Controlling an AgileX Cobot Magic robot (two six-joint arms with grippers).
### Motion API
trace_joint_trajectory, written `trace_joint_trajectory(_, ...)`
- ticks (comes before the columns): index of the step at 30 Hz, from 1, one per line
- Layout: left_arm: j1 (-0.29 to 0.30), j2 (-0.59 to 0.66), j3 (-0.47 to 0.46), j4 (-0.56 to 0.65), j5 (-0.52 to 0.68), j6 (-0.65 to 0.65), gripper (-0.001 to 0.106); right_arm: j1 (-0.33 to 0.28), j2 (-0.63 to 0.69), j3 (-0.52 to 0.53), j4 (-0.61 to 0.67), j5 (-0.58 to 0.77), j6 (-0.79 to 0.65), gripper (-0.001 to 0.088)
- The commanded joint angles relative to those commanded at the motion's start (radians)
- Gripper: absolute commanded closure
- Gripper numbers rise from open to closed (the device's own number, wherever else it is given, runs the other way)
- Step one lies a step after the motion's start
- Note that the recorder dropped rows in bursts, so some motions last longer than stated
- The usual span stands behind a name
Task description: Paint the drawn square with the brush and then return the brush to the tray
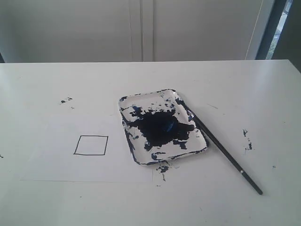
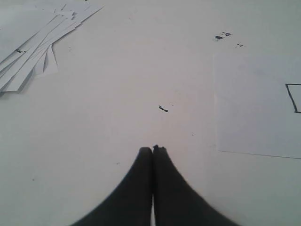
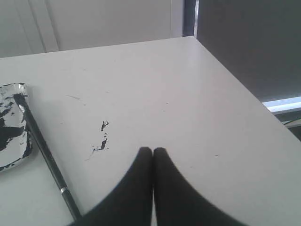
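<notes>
Black, stick-thin brush (image 1: 223,149) lies against the round-cornered, paint-blotched white tray (image 1: 146,100).

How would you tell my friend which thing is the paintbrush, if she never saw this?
On the white table sits a white tray blotched with dark blue paint. The brush lies slanting along the tray's right side, running toward the near edge. It is the only long, thin black stick, with a silver band; nearby marks are just paint specks.
</notes>
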Motion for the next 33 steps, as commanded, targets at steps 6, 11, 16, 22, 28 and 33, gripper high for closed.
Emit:
trace_joint_trajectory(6,0.000,0.000,0.000,0.000,0.000,0.000,0.105,0.000,0.000,0.000,0.000,0.000,0.000,0.0868)
trace_joint_trajectory(11,0.000,0.000,0.000,0.000,0.000,0.000,0.105,0.000,0.000,0.000,0.000,0.000,0.000,0.0868)
trace_joint_trajectory(16,0.000,0.000,0.000,0.000,0.000,0.000,0.105,-0.001,0.001,-0.008,0.000,0.006,0.000,0.0868)
trace_joint_trajectory(22,0.000,0.000,0.000,0.000,0.000,0.000,0.105,-0.004,0.295,-0.219,0.000,0.008,0.000,0.0868)
trace_joint_trajectory(28,0.000,0.000,0.000,0.000,0.000,0.000,0.105,-0.090,0.416,-0.439,0.000,0.006,0.000,0.0868)
trace_joint_trajectory(33,0.000,0.000,0.000,0.000,0.000,0.000,0.105,-0.090,0.419,-0.510,0.000,-0.001,0.000,0.0868)
